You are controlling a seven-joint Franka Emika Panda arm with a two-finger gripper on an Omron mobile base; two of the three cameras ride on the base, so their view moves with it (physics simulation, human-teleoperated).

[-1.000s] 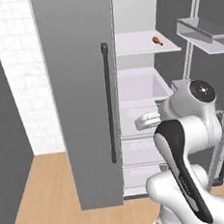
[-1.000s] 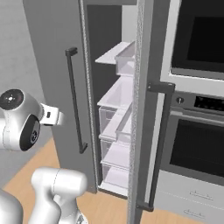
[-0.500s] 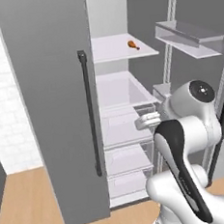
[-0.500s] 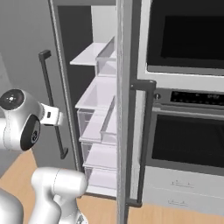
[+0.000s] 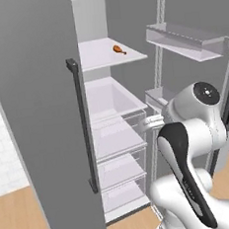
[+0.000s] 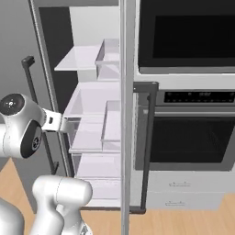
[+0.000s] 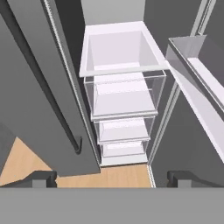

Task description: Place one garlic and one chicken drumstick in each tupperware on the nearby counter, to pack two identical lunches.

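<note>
Red-brown drumstick [image 5: 119, 49]: lying on the fridge's top shelf [image 5: 101, 56], upper centre, well above the claw.
Claw [image 7: 109, 177]: gaping wide, holding nothing.

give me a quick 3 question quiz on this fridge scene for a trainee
1. True or false: the chicken drumstick lies on the top shelf of the open fridge.
2. The tool in the hand view is: A) shut on a drumstick B) open and empty C) shut on the door handle.
3. Fill in: to the right of the fridge in the right base view stands a built-in ____ with a dark glass door.

Key: 1 true; 2 B; 3 oven
</note>
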